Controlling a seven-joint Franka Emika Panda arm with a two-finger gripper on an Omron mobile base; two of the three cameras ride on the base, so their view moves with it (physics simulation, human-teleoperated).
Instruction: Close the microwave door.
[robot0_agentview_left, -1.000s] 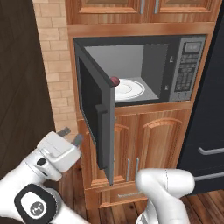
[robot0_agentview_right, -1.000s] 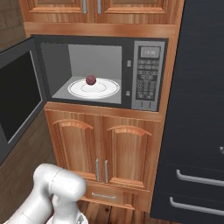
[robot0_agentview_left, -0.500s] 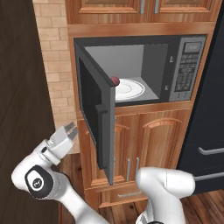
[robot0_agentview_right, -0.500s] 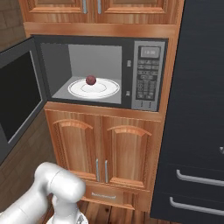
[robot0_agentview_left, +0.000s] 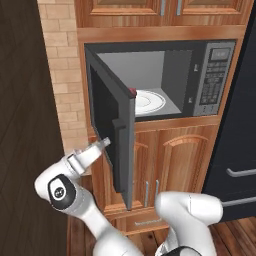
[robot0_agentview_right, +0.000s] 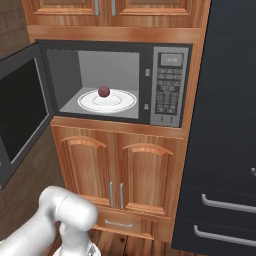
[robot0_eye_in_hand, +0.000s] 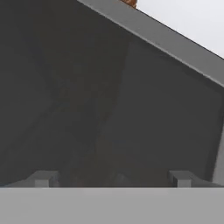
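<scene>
Standing wide open, the microwave door juts out from the left edge of the microwave, hinged on that side, with its black window and bar handle facing left toward the brick wall. It has swung slightly toward closed over the last second; its angle in the left base view is not quite the same as before. Behind it the cavity is lit, with a white plate on its floor and a small dark red ball sitting on the plate.

What has changed most is the arm. Over the past second it has lifted and reached forward, carrying the gripper from low at the left up to the outer face of the door, near its lower half and beside the handle. In the left base view the tip now looks to be touching the panel. The hand view agrees: dark door surface fills it at very close range, with the two fingertips set well apart at the bottom, so the gripper is open and holds nothing.

My reading is that the approach is done and the push has just begun. Pressing that face rightward toward the cavity should bring the door round to shut.
</scene>
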